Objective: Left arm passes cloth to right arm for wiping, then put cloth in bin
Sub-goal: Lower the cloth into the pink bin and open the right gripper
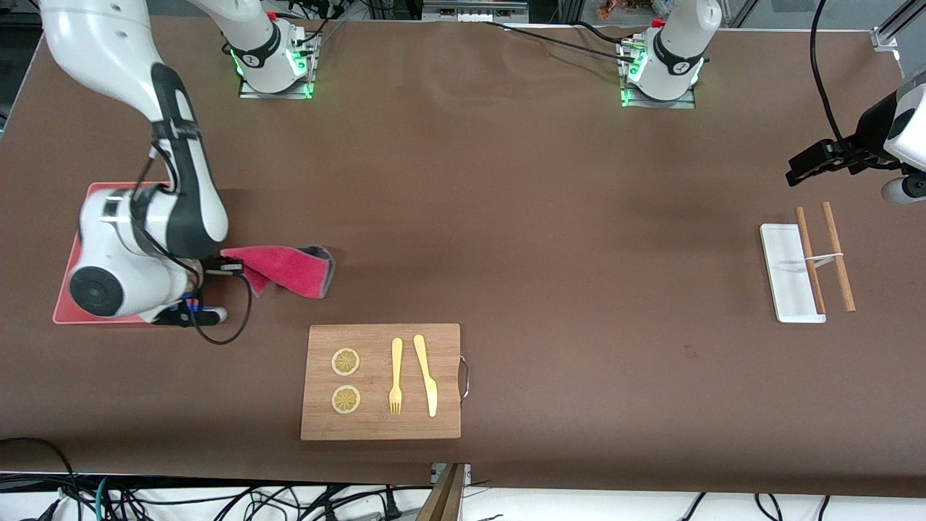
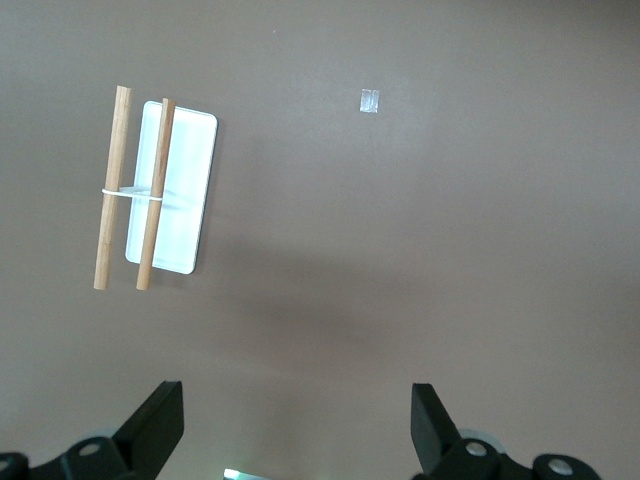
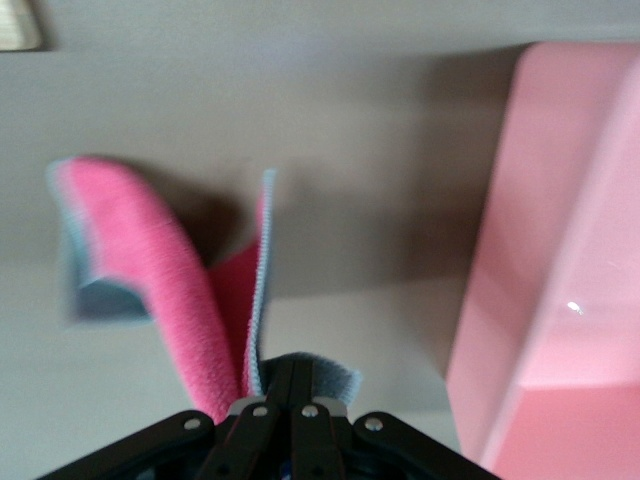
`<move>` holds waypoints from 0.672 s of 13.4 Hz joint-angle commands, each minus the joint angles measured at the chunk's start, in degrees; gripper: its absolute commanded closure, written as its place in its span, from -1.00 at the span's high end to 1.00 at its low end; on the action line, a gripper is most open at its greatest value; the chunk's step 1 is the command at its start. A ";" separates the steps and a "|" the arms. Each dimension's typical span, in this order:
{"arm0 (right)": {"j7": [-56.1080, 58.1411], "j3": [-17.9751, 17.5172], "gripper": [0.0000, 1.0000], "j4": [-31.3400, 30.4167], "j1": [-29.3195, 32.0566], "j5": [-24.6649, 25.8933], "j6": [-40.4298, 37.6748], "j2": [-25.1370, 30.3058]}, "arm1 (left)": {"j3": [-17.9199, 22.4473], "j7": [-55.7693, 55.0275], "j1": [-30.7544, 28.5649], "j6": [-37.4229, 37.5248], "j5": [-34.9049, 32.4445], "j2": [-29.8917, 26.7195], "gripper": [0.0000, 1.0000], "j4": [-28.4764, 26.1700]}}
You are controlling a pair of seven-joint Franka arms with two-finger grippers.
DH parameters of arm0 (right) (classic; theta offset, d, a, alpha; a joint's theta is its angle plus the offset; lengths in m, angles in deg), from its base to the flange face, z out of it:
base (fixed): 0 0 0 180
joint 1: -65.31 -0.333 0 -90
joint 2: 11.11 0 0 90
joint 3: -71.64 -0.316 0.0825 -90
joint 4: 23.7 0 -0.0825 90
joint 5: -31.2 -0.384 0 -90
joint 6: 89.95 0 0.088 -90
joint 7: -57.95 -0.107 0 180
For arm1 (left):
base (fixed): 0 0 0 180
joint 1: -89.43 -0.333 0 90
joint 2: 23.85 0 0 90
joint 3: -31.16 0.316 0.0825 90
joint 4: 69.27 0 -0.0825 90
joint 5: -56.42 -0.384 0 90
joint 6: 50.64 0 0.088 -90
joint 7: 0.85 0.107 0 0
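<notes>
My right gripper is shut on one edge of the cloth, whose crimson-pink face is up with a grey edge showing. The cloth trails from the fingers just beside the bin, on the side toward the table's middle. The bin is a salmon-pink tub, largely covered by the right arm in the front view. In the right wrist view the right gripper pinches the folded cloth, and the bin's wall stands close by. My left gripper waits open and holding nothing, up over the left arm's end of the table.
A wooden board with two lemon slices, a yellow fork and a yellow knife lies nearer the front camera than the cloth. A flat white tray with two banded wooden sticks lies under the left gripper's area.
</notes>
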 commanded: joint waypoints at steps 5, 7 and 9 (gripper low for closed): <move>13.93 -0.35 -1.00 5.52 6.19 4.89 -15.88 10.17 | -0.90 0.83 0.25 0.17 1.07 -0.89 1.00 -0.12; 18.14 -0.27 -1.00 7.37 7.16 8.83 -18.52 11.06 | -0.90 0.83 0.25 0.17 1.07 -0.89 1.00 -0.12; 26.21 3.14 -1.00 7.56 8.04 11.04 -18.71 11.32 | -0.90 0.83 0.25 0.17 1.07 -0.89 1.00 -0.03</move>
